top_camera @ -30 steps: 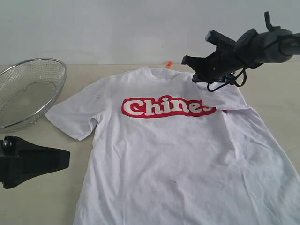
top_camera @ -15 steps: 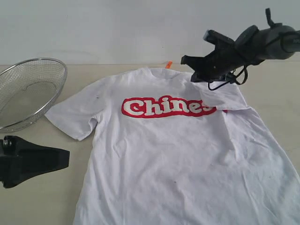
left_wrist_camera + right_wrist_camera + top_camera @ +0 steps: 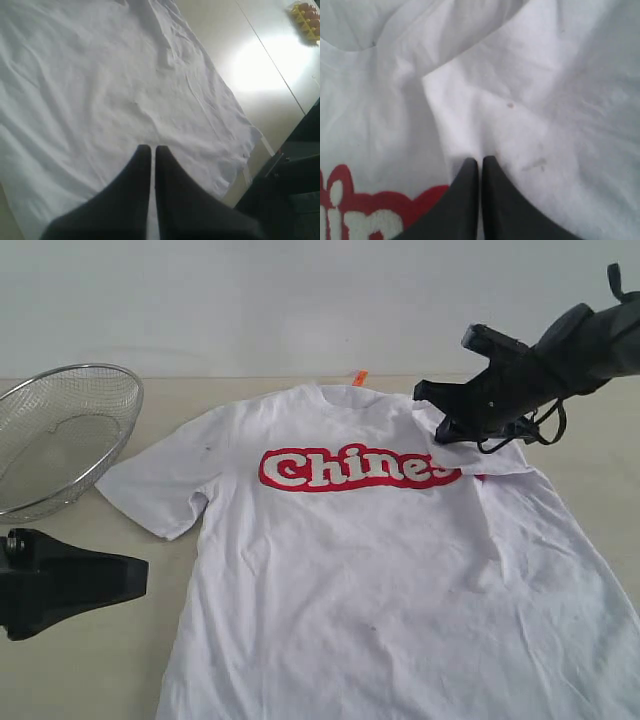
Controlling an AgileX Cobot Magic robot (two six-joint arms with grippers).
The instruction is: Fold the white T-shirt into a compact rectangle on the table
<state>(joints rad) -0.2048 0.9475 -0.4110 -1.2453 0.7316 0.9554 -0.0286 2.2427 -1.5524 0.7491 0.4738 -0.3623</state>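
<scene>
Right gripper (image 3: 440,408) shifted toward 3 o'clock, jaws pressed together empty above folded sleeve (image 3: 480,455) at 2 o'clock, white T-shirt (image 3: 370,560) spread across table (image 3: 100,680) centre, left gripper (image 3: 140,575) closed at 8 o'clock, wire basket (image 3: 70,390) at 10 o'clock

Your exterior view looks down from the hem end; the right wrist view sits close above the same white T-shirt (image 3: 350,570), the left looks across it from higher up.

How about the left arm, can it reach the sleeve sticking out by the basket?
Probably yes. The left gripper is near that sleeve of the white T-shirt, with only bare table between them. Its jaws are shut, so they must open first.
</scene>
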